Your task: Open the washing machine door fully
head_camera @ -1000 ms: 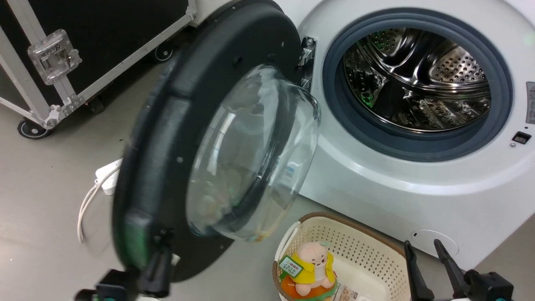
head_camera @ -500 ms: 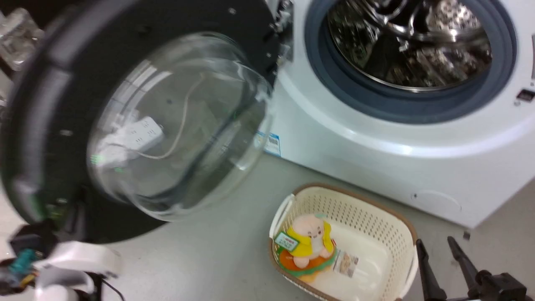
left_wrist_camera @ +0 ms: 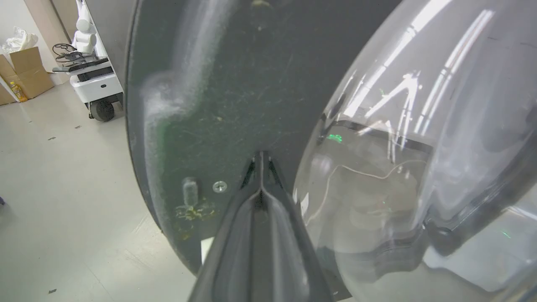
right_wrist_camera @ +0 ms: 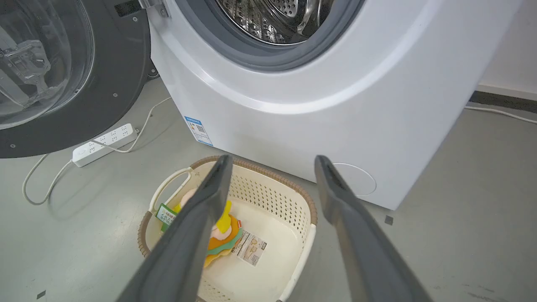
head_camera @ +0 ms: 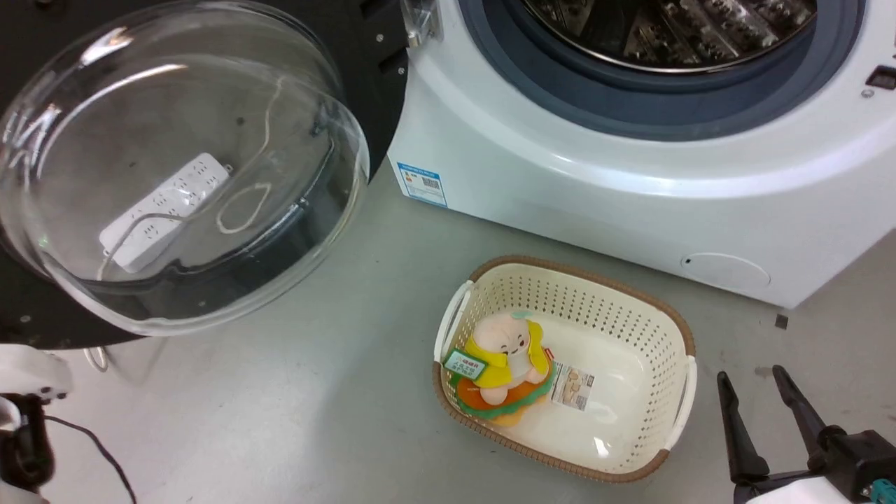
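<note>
Door [head_camera: 175, 175]: stands wide open, at the left of the washing machine [head_camera: 595, 196].
Left end effector [left_wrist_camera: 261, 167]: narrow, fingers pressed together, tips against the door's black ring.
Right end effector [head_camera: 749, 376]: wide, holds nothing, beside the basket [head_camera: 602, 304].

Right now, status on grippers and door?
Left gripper shut, tips at washing machine door. Right gripper open. Door swung wide. Power strip on floor behind it.

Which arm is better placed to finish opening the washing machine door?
Left: the left gripper, fingers shut, is at the washing machine door; the right gripper hangs open by the basket.
</note>
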